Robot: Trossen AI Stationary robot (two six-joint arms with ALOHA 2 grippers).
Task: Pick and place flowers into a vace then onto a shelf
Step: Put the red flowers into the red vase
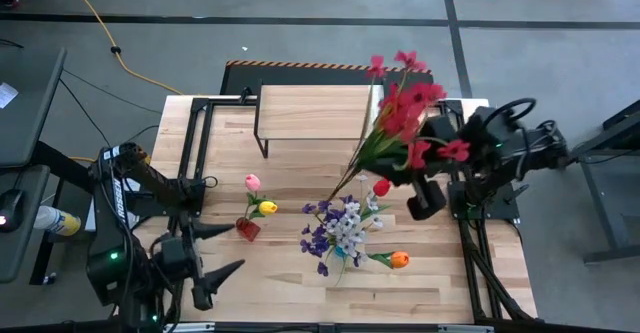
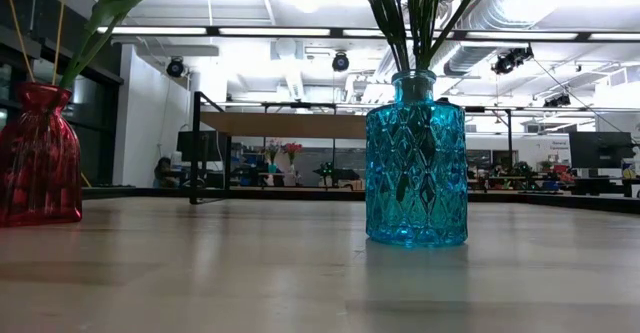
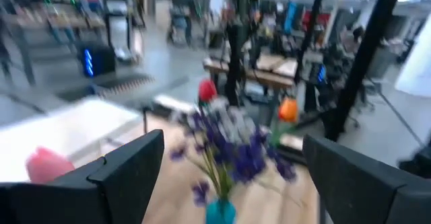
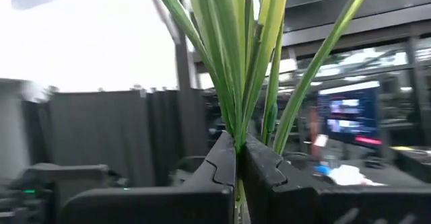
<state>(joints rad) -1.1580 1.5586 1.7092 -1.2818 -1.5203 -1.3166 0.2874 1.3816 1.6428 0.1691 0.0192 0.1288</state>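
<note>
Above the slatted wooden table (image 1: 420,283), the right gripper (image 4: 239,158) clenches a red flower cluster's green stems (image 4: 246,62), the shelf (image 1: 310,113) beyond it, while the left gripper (image 1: 222,249) moves open, high up near the red vase (image 1: 248,229).

Two glossy, faceted glass vases, one blue (image 2: 415,163) and one red (image 2: 38,158), stand on a smooth, light slatted wooden tabletop (image 1: 430,283) with a soft sheen. The shelf (image 1: 315,113) has a pale matt wood top on thin black metal legs. The flowers (image 1: 405,113) look like plastic or cloth, with smooth green stems.
</note>
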